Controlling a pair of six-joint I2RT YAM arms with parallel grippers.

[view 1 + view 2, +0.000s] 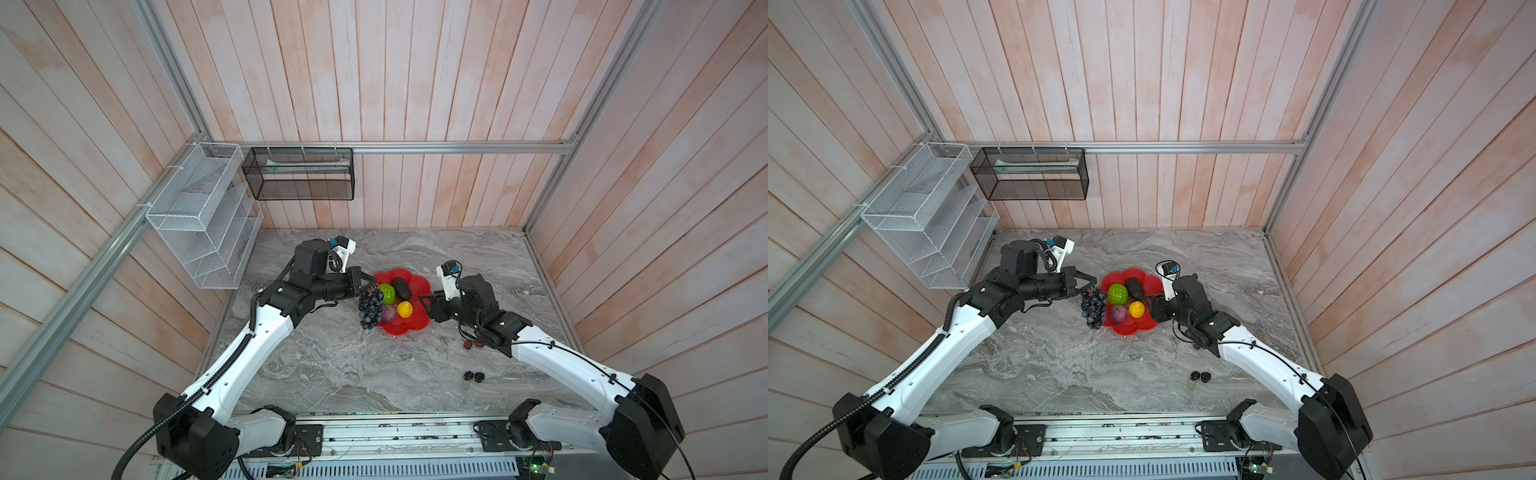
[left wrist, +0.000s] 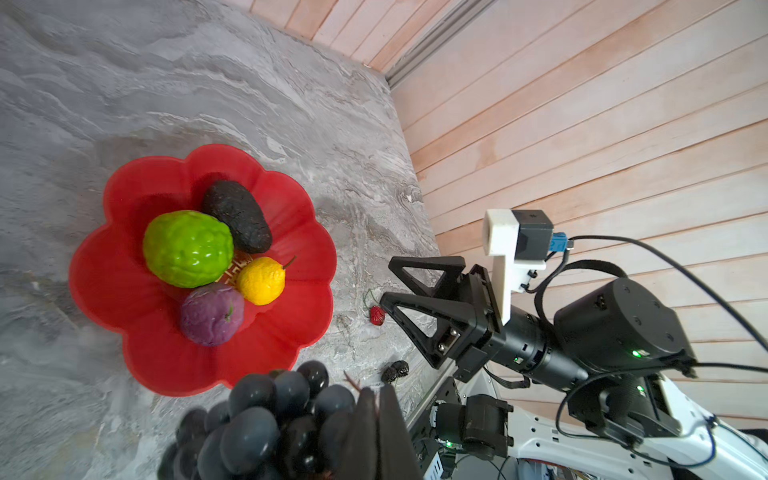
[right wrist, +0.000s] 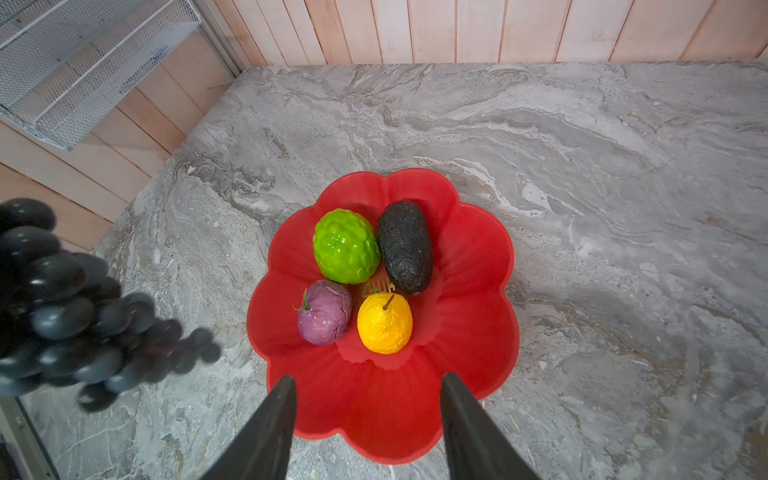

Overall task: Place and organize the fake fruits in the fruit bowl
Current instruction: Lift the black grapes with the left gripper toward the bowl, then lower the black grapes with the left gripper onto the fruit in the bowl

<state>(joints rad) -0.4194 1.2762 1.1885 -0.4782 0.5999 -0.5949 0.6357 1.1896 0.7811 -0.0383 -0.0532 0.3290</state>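
The red scalloped fruit bowl (image 1: 401,328) (image 3: 386,415) holds a bumpy green ball (image 1: 386,293) (image 3: 345,246), a black avocado-like oval (image 1: 402,288) (image 3: 405,247), a purple fruit (image 1: 389,316) (image 3: 324,312) and a yellow fruit (image 1: 404,309) (image 3: 385,323). My left gripper (image 1: 371,287) (image 2: 376,392) is shut on the stem of the dark grape bunch (image 1: 370,307) (image 2: 257,424), which hangs at the bowl's left rim. At the bowl's right rim my right gripper (image 1: 424,307) (image 3: 369,377) stands open and holds nothing.
A red cherry pair (image 1: 467,344) lies on the marble table beside my right forearm. A black cherry pair (image 1: 473,376) lies nearer the front. A white wire rack (image 1: 203,216) and a black mesh basket (image 1: 299,178) hang on the back left walls.
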